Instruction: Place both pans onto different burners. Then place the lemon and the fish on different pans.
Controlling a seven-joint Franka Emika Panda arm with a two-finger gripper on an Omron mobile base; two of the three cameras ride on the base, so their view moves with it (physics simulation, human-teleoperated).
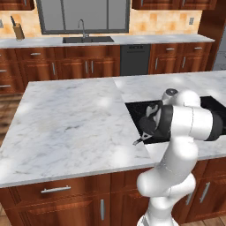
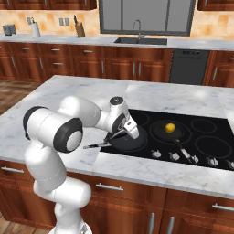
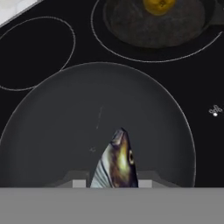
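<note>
While the slender dark grey fish (image 3: pixel 117 162) lies roughly level between the fingers, I have the gripper (image 2: pixel 127 131) clenched on it directly above the empty round black frying pan (image 3: pixel 87 127) at the near left of the flat black glass cooktop (image 2: pixel 210 141). That pan's straight grey handle (image 2: pixel 97 146) sticks out left over the white marble counter (image 2: pixel 68 93). The second black pan (image 2: pixel 170 131) sits on the next burner to the right, with the small bright yellow lemon (image 2: pixel 170 127) already in it.

Judgement: this is the last step, fish into the empty pan. To do it well I would lower until the fish is just above the pan floor, keep it over the centre and away from the rim, then release and lift straight up.

No brand, label or writing is readable; the knob markings are too small to tell.
</note>
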